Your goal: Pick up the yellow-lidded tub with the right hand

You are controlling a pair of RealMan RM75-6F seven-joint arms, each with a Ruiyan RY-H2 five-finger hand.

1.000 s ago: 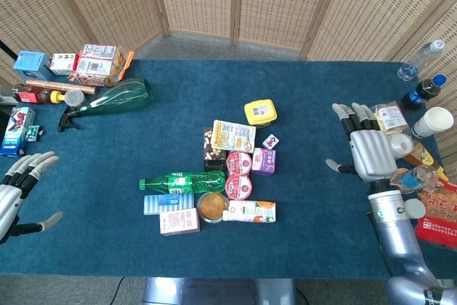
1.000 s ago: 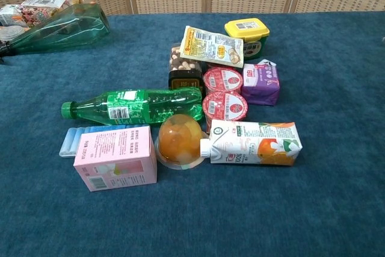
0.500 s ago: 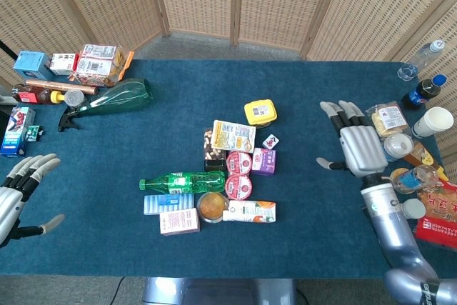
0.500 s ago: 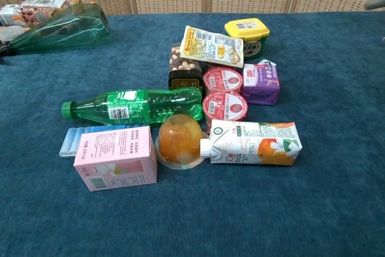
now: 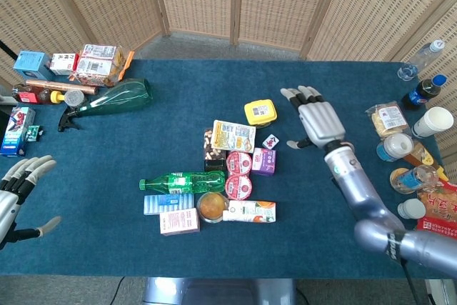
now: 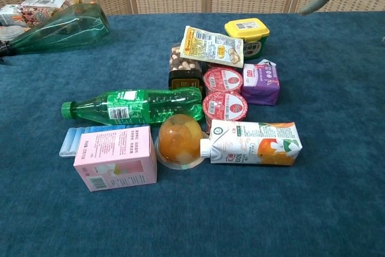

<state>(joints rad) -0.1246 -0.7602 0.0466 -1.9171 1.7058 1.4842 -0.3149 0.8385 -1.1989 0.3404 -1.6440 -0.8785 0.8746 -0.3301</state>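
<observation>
I am working both arms from a distance, looking down on a blue worktop [image 5: 107, 155] crowded with groceries. My right hand [image 5: 319, 121] is hovering palm down with its fingers straight and close together, holding nothing. It is just to the right of the yellow-lidded tub [image 5: 260, 113], which is sitting upright at the far edge of the central cluster, not yet touched.

To take the tub well, I am judging that the hand needs to slide left and come down over the lid, with the thumb on one side wall and the fingers on the other. A printed snack packet [image 5: 233, 135] is lying just in front of the tub and a small purple carton [image 5: 264, 161] is sitting near it, so I am planning to close in from the open right and far sides.

My left hand [image 5: 16, 191] is waiting at the left edge, open and empty, partly cut off by the frame. In the chest view only one fingertip of the right hand is showing, at the top right corner, so I cannot judge the hand's height above the worktop. The tub's label is too small to read.
</observation>
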